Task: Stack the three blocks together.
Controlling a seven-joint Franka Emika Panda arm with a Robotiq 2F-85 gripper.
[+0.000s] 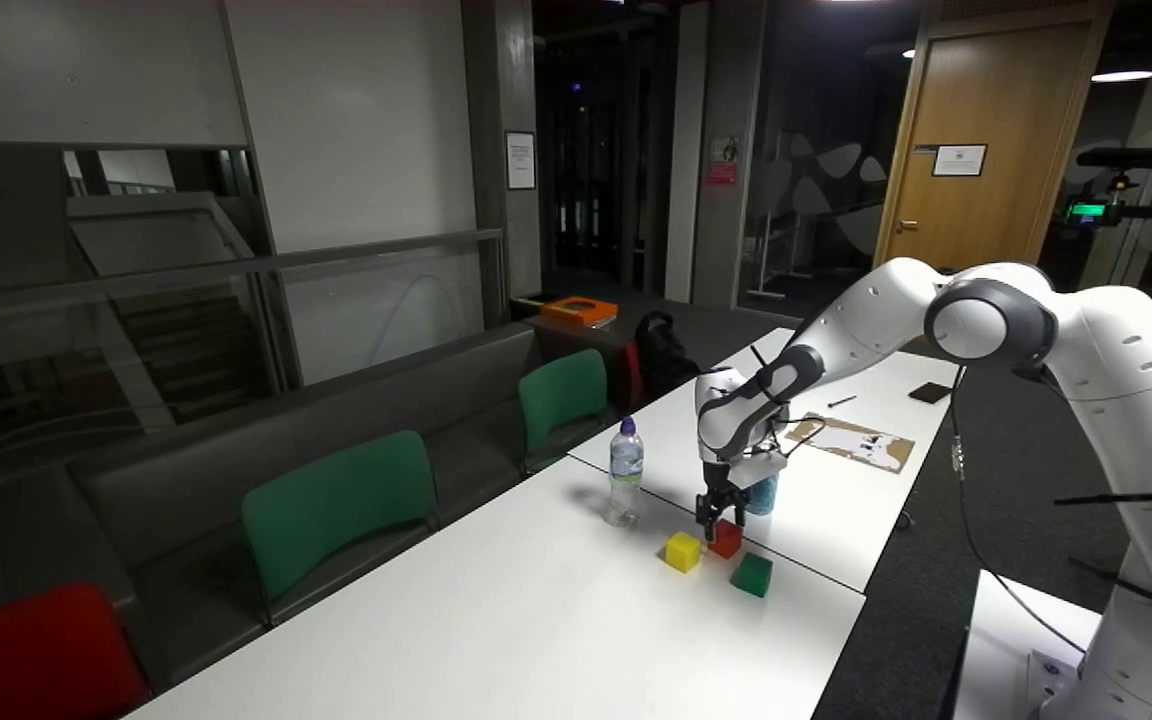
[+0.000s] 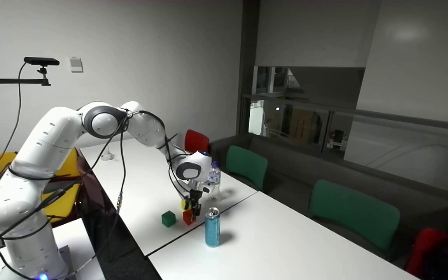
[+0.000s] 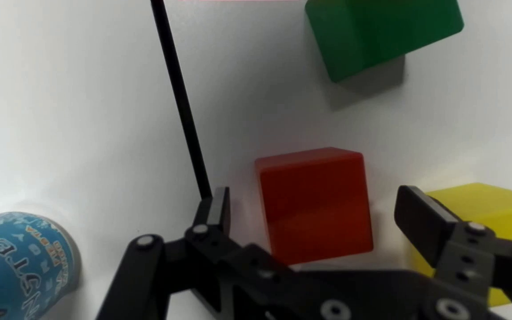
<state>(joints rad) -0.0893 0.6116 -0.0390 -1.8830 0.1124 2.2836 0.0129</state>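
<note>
Straddling the red block (image 3: 316, 204): pincer (image 3: 314, 211) spread wide, a finger on either side, grasping nothing; in the wrist view a strip of bench (image 3: 82, 133) shows at each flank, so no touch is seen there.
Red block: on the bench between the fingers, slightly skewed to them by the look of it; squeezing now might twist it or catch it on an edge.
Yellow block (image 3: 496, 209): just past one finger and partly hidden by it; contact cannot be told. Lowering there, or spreading later to let go, could shove it aside.
Green block (image 3: 385, 35): apart on the bench, turned differently from red; stacking without matching that angle would risk an askew, unstable pile.
Dark seam (image 3: 178, 89): near the other finger; a block set across it might rock.
Blue can (image 3: 20, 266): upright beyond that finger; a sideways swing could topple it.
</note>
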